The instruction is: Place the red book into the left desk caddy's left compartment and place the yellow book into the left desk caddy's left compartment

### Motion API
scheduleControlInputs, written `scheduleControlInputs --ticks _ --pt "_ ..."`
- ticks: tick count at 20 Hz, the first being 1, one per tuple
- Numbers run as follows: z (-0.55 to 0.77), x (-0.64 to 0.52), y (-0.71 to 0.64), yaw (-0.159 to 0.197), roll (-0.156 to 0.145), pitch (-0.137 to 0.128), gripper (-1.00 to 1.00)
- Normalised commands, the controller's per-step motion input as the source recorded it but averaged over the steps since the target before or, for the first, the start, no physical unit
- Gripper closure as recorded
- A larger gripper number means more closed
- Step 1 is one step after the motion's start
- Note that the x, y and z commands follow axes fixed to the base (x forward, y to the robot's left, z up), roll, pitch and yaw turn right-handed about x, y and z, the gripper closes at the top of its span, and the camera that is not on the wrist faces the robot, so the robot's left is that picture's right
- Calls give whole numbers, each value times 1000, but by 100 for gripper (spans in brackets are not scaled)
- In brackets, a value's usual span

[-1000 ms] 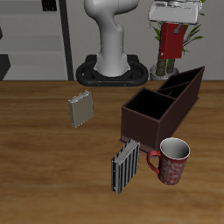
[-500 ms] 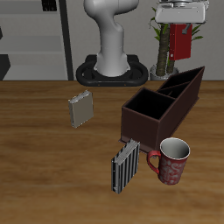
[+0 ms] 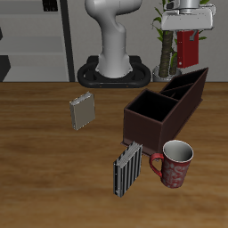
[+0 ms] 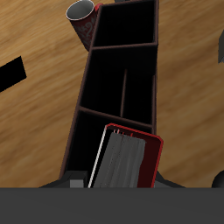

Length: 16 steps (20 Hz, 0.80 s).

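Note:
My gripper [image 3: 187,30] is shut on the red book [image 3: 188,50] and holds it upright in the air, above the far end of the left desk caddy [image 3: 157,118]. In the wrist view the red book [image 4: 129,158] hangs over the caddy's end section, the left compartment [image 4: 84,140], without touching it. The same compartment, with its slanted panel, shows in the exterior view [image 3: 189,84]. The yellow book [image 3: 82,110] stands on the table, apart from the caddy, farther from it than the striped book.
A grey-and-black striped book [image 3: 126,169] stands near the caddy's front end. A red patterned mug [image 3: 175,163] stands beside it and shows in the wrist view [image 4: 83,12]. A potted plant [image 3: 166,53] stands behind the caddy. The robot base [image 3: 113,69] is at the back.
My gripper has carried the red book sideways, from behind the caddy to over its far end, and slightly lower. Nothing on the table has moved.

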Motion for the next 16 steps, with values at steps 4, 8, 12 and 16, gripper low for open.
scheduleControlInputs --ticks 4,8,12,16 --pt "-111 140 64 78 42 -8 100" --pt "-69 206 0 32 3 8 100" --pt "-15 143 26 -1 30 5 100" --pt "29 82 2 71 -12 -89 100"
